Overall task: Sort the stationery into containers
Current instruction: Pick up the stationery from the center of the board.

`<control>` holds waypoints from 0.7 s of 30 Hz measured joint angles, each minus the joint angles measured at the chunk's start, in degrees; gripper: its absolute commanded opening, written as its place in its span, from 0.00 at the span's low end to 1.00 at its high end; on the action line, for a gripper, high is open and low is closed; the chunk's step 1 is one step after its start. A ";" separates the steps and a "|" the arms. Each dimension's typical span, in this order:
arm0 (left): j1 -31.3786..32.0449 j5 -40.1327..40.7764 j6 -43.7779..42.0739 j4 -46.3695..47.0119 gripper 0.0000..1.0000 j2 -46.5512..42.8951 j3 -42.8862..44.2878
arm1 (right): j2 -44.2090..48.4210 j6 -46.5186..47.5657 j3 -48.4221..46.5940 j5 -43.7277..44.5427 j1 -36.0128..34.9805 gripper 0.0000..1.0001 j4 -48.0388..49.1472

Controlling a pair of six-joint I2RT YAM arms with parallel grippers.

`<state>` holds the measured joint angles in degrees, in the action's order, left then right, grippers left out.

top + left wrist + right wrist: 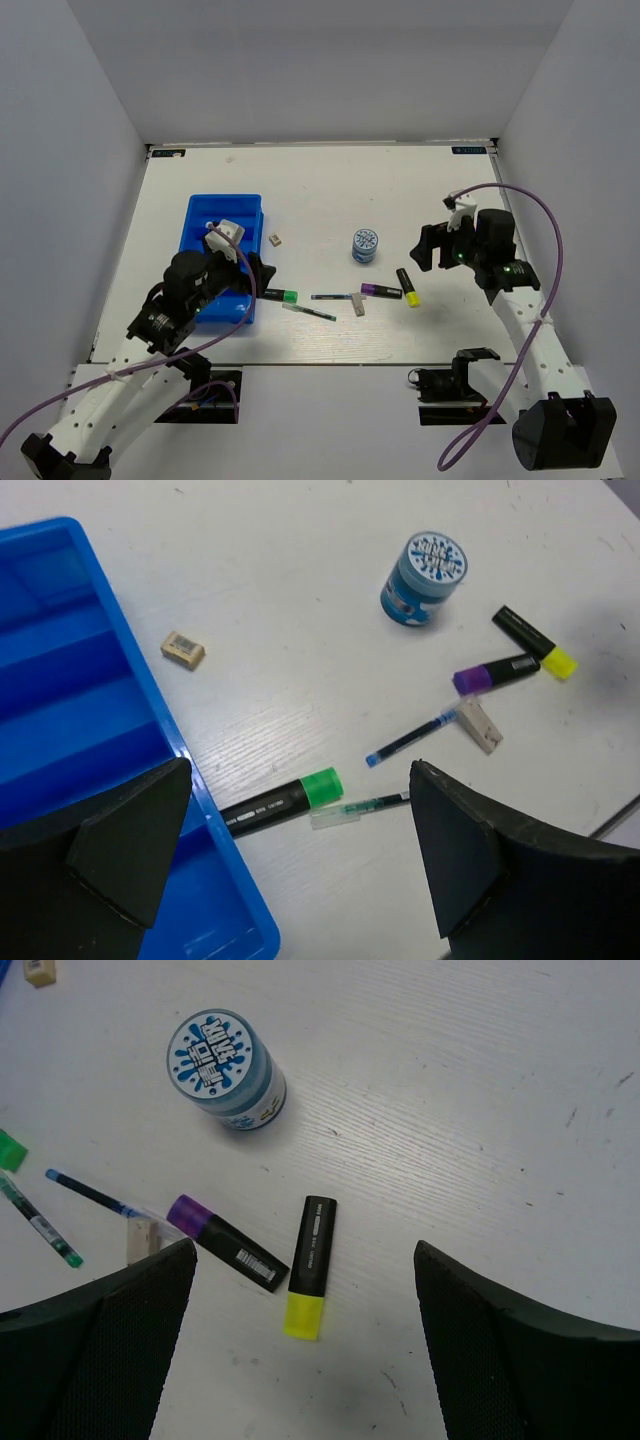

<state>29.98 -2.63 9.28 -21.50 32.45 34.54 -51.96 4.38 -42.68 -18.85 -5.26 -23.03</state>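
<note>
At the left of the desk (pixel 330 180) sat the bright blue tray (pixel 60 680), a long rectangle split into crosswise compartments; the parts of them in view showed plain blue floor. All the stationery in view lay outside it on the desk. The left gripper (pixel 300 780) stood over the tray's right rim with its jaws spread wide, holding nothing.

Just right of the tray lay a small tan eraser (pixel 183 650). Nearer the front, a black marker with a green end (pixel 280 802) lay with its black end at the tray's wall. A thin pen with a clear, green-tinted barrel (pixel 358 808) lay right beside the green end. Next came a thin dark pen with a blue tip (pixel 410 735), its far end touching a whitish eraser block (pixel 480 725). A black marker with a purple end (pixel 225 1242) and one with a yellow end (pixel 308 1270) lay close together in a V. Behind them stood the round jar (pixel 225 1070), upright, its top splashed blue and white.

The right gripper (pixel 305 1250) stood above the two markers, jaws wide apart and empty.
</note>
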 measured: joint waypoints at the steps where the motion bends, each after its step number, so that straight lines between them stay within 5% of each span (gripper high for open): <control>1: 0.00 -0.98 -0.02 -0.22 1.00 0.48 -0.02 | 0.17 -0.09 0.44 -0.59 0.00 0.90 0.44; 7: -0.02 -4.72 0.00 -0.79 0.94 2.69 -0.33 | 0.61 2.23 1.31 -2.99 0.00 0.90 -0.52; 10: -0.02 -6.49 0.59 -0.81 0.56 4.55 -0.31 | 0.94 4.59 1.29 -2.32 -0.02 0.90 -1.46; 11: -0.04 -7.32 0.57 -1.05 0.38 5.62 -0.17 | 1.01 5.42 1.11 -1.53 -0.02 0.90 -2.14; 12: -0.04 -8.22 0.63 -1.40 0.05 6.84 0.15 | 1.01 6.45 0.72 -0.66 0.00 0.90 -3.08; 13: 0.11 -8.76 1.03 -1.68 0.00 8.22 0.55 | 1.01 7.23 0.24 0.02 0.00 0.90 -3.93; 16: 2.43 -9.14 0.15 -3.96 0.00 14.10 3.08 | 1.29 10.08 -0.83 1.62 0.00 0.85 -5.60; 17: 3.80 -8.90 -0.11 -4.44 0.02 16.22 4.22 | 1.62 11.23 -0.76 1.64 0.00 0.47 -5.97; 18: 5.68 -8.02 -0.63 -5.44 0.38 18.43 5.73 | 2.12 12.24 -0.48 1.49 0.00 0.00 -5.92; 20: 8.98 -6.32 -1.99 -7.41 0.78 23.19 9.46 | 3.02 12.17 0.37 1.20 -0.07 0.00 -5.35; 21: 10.38 -5.22 -1.73 -8.26 0.93 26.10 11.87 | 3.21 12.02 0.83 1.14 -0.09 0.31 -5.07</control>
<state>40.36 -7.86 7.55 -29.76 58.54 46.41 -48.75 16.40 -41.85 -17.72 -5.34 -28.10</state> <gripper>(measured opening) 0.699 0.026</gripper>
